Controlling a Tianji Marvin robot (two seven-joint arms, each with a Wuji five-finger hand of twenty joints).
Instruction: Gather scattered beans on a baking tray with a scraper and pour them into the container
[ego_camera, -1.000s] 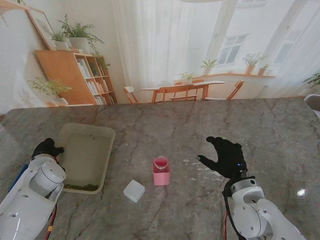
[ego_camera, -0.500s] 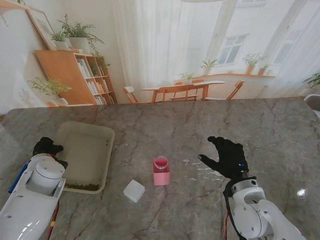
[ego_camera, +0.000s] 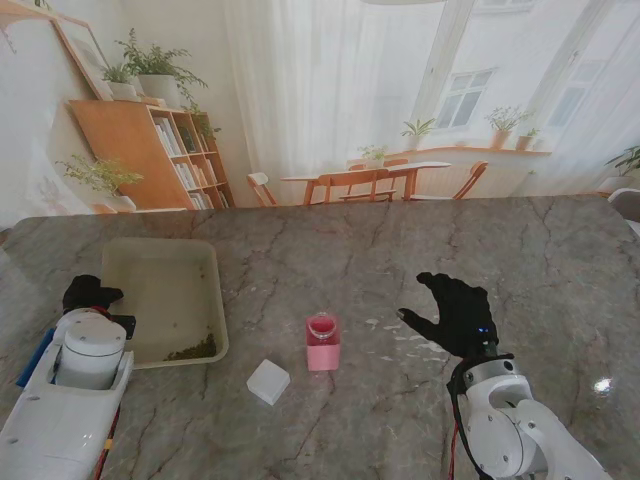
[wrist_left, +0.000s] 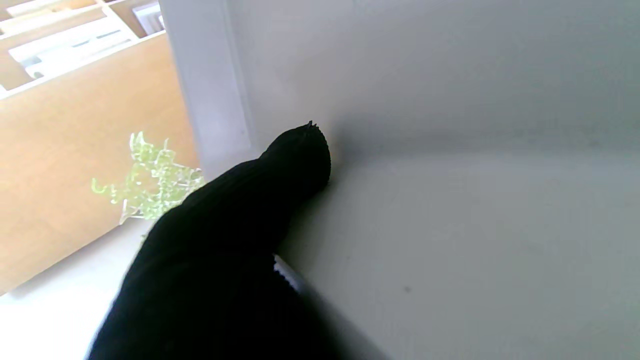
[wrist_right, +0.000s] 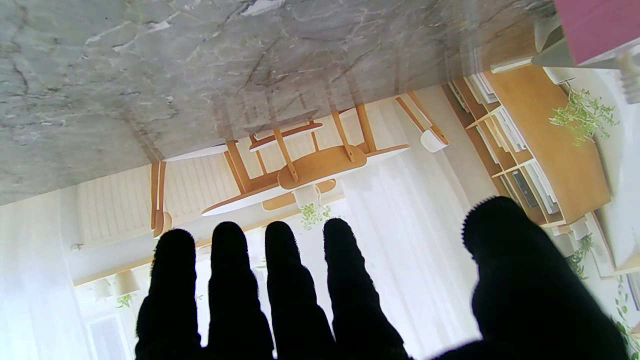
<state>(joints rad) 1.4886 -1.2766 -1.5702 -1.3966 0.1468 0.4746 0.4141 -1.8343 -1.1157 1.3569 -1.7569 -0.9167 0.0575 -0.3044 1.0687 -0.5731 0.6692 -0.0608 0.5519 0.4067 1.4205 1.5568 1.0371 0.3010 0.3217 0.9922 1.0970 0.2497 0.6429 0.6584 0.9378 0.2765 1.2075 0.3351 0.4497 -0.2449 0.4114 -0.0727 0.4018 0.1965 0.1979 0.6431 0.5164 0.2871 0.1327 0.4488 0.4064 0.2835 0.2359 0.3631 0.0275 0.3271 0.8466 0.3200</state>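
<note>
The beige baking tray stands tilted, its left side raised by my left hand, which is shut on the left rim. A dark heap of beans lies in the tray's near right corner. In the left wrist view one black finger presses against the tray's inner wall. The pink container stands upright mid-table, to the right of the tray. A white scraper lies on the table nearer to me, between tray and container. My right hand hovers open, fingers spread, right of the container.
The marble table stretches far from me to a backdrop of a room with a bookshelf. A blue object sticks out beside my left arm at the table's left edge.
My left hand has lifted the tray's left side and turned it. The beans slid from along the near wall into the near right corner. The right hand stayed put.
</note>
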